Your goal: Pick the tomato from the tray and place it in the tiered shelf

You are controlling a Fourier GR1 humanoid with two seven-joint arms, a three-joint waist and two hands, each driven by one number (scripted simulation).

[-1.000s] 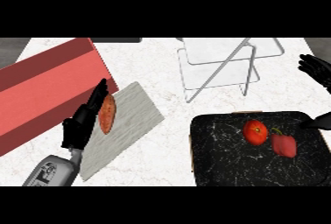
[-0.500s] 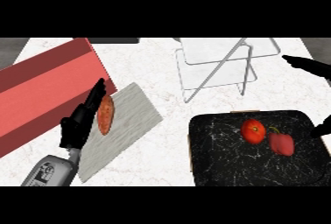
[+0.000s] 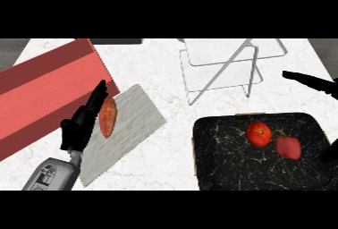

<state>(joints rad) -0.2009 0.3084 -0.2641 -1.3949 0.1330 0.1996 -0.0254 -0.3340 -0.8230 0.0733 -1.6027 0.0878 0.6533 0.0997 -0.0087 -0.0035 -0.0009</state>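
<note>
While the tomato [image 3: 259, 133] sits round, red and glossy near the middle of the tray [image 3: 224, 161], nothing of mine touches it. Just beside it, toward the tray's right edge, lies a red pepper [image 3: 288, 147], lumpier, with a small green stem. That tray is square with rounded corners, black and veined white like marble, and it stands at the counter's [image 3: 158, 62] lower right corner.

Beyond the tray's far edge stands the shelf [image 3: 221, 67], thin pale wire and clear tiers, holding nothing that I can see.

At the counter's right edge my right hand [image 3: 311, 82] shows only as dark straight fingers over the counter, apart from tray and shelf; another dark finger shows over the tray's right edge.

Near the left edge my left hand [image 3: 79, 129] rests with fingers straight and pressed together, beside an orange oval thing [image 3: 107, 117] on a grey, stone-like board [image 3: 128, 129]. Small markings on my left forearm [image 3: 51, 174] are too fine to read. Along the left edge runs a long red block [image 3: 46, 89], flat-sided, in two shades.
</note>
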